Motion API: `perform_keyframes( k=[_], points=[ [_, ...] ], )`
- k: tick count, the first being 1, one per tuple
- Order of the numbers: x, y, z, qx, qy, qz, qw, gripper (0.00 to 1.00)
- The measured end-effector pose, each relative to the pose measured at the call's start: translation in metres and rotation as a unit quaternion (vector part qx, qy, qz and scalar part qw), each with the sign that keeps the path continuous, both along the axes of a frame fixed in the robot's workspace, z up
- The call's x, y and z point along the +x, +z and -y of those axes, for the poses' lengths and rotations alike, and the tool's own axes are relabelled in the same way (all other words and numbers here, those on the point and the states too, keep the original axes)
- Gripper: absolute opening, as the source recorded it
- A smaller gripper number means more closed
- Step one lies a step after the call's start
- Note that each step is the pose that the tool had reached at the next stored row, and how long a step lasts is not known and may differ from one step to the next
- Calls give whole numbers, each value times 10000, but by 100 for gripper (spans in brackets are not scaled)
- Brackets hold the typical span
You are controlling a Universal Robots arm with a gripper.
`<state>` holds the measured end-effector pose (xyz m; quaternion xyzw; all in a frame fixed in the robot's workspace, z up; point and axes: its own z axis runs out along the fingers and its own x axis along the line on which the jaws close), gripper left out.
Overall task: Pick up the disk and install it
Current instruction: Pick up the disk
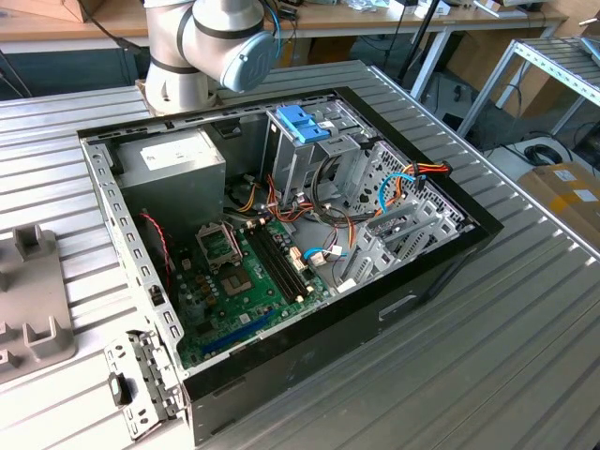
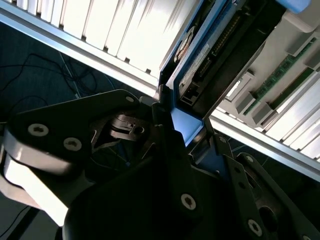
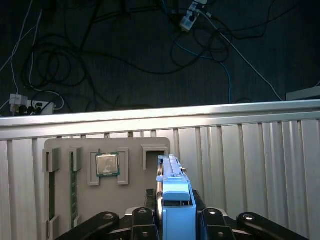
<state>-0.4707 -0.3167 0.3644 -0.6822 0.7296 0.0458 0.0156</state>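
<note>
**Disk (image 3: pixel 173 182) clamped on edge in the air near the grey holder tray (image 3: pixel 135 192)**

The gripper (image 3: pixel 175 214) has its fingers closed against both flat sides of the disk's blue carrier. The disk is held edge-up in the air, higher than the tray pocket that holds a processor chip (image 3: pixel 107 165). It does not touch the tray. An open computer case (image 1: pixel 309 375) sits near the tray.

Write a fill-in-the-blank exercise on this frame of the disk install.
1. In the first wrist view the gripper is shut on the flat black-and-silver disk, framed by a ____ plastic carrier.
2. The square silver chip sits in a ____ plastic tray.
3. In the exterior view the open black computer case holds a ____ motherboard.
Missing words: blue; grey; green.
</note>
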Motion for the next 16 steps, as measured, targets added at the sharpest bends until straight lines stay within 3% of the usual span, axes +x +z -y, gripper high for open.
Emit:
perform_keyframes(
  k=[16],
  points=[
    [0,84,1,4,0,1,10000,37]
  ],
)
